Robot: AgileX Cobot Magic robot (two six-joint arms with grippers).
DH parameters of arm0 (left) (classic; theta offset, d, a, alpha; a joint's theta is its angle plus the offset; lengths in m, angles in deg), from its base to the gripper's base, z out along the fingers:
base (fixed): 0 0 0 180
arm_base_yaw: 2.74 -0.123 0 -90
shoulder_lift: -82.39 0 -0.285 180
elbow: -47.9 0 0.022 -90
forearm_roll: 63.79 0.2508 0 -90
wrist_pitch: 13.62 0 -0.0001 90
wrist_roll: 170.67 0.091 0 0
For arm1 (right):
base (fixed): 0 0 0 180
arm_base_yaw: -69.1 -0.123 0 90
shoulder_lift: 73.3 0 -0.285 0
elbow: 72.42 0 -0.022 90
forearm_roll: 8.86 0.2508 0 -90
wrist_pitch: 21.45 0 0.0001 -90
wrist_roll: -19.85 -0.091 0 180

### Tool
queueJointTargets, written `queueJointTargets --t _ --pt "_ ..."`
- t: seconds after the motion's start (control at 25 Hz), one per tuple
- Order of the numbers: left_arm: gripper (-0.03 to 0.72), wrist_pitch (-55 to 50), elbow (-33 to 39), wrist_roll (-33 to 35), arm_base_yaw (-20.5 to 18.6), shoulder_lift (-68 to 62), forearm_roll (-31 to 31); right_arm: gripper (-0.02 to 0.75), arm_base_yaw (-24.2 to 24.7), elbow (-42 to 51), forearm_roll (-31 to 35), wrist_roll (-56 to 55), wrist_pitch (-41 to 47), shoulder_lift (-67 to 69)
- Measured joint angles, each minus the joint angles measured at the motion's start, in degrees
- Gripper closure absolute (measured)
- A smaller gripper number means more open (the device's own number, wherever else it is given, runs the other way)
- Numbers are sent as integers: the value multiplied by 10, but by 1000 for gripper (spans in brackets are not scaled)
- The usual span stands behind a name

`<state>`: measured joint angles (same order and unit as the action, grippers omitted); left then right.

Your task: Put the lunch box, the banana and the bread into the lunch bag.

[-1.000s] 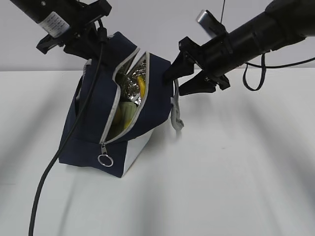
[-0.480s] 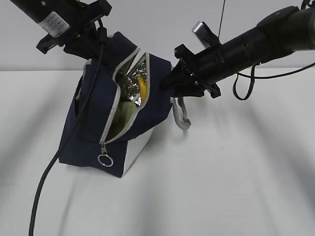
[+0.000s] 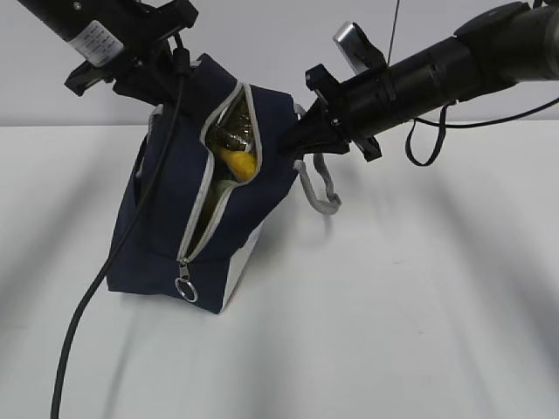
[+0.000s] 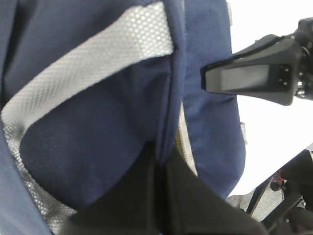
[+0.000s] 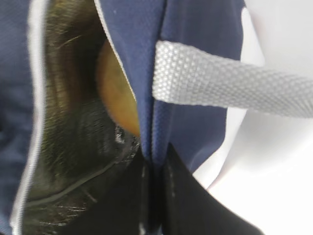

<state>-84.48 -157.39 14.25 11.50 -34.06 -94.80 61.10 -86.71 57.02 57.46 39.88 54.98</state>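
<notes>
The navy lunch bag (image 3: 162,218) stands tilted on the white table (image 3: 393,305), unzipped along its top. My left gripper (image 3: 162,77) is shut on the bag's left top edge, with blue fabric pinched between its fingers in the left wrist view (image 4: 164,156). My right gripper (image 3: 294,140) is shut on the right flap beside the zipper (image 5: 155,161). The yellow banana (image 3: 238,162) shows in the opening. A golden-brown rounded thing (image 5: 115,93) lies inside against the foil lining; I cannot tell whether it is the bread. The lunch box is mostly hidden.
A grey strap handle (image 3: 320,188) hangs from the bag's right side below my right gripper and crosses the right wrist view (image 5: 230,90). The metal ring pull (image 3: 187,291) hangs at the zipper's low end. A black cable (image 3: 96,288) droops from the left arm past the bag.
My right gripper moved left and shut on the bag's right flap. The opening has narrowed and less of the pale lunch box lid inside shows. The left gripper has not moved.
</notes>
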Motion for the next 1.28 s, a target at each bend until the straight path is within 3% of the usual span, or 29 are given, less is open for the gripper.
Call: queueJointTargets --t 0.32,0.64,0.92,1.28 --pt "690 0 0 2 0 0 -37 743 0 -79 -12 3 57 -1" --pt "690 23 0 4 0 -3 -76 743 4 -140 -66 -37 75 -17" --pt "690 63 0 4 0 -26 -95 743 4 -146 -112 -56 42 -17" --pt "690 70 0 4 0 -53 -127 743 4 -147 -121 -57 37 -14"
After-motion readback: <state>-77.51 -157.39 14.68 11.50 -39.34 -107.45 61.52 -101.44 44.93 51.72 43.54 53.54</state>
